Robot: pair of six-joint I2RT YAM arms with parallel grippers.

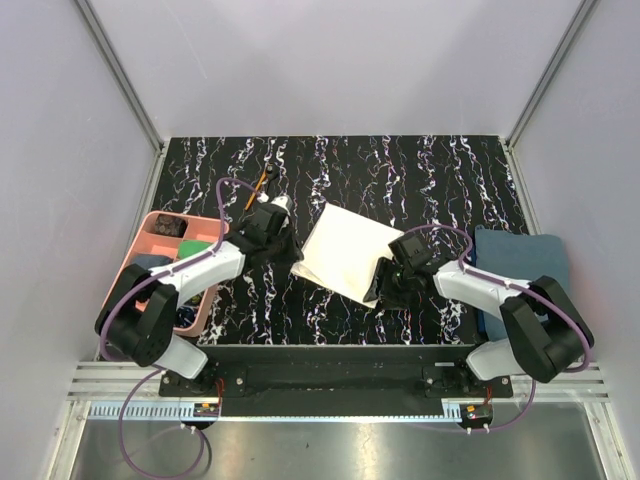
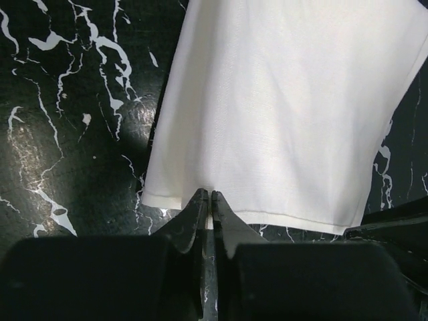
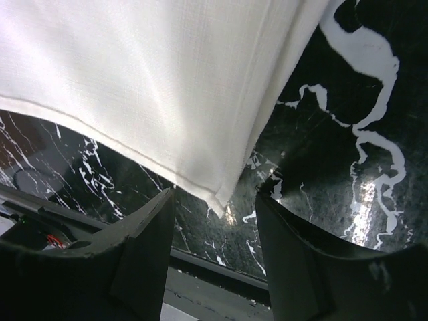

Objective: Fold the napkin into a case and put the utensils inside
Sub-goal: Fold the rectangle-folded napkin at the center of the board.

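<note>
The napkin [image 1: 345, 250] is seen as plain cream-white. The table [image 1: 400, 170] is patterned in black with white marble veins. The tray [image 1: 195, 217] is coloured pink, and the towel [image 1: 515, 265] is coloured dark blue-grey.

Lighting's bright and even overhead; the napkin [image 1: 345, 250] nearly blows out white in wrist views, glare streaks the table [image 3: 314, 154] right of it, right gripper [image 3: 215, 204] below looks soft, maybe defocus.

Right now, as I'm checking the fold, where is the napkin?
Top view: the napkin lies mid-table, its left edge near the closed left fingers, its near-right corner between the open right fingers.
</note>
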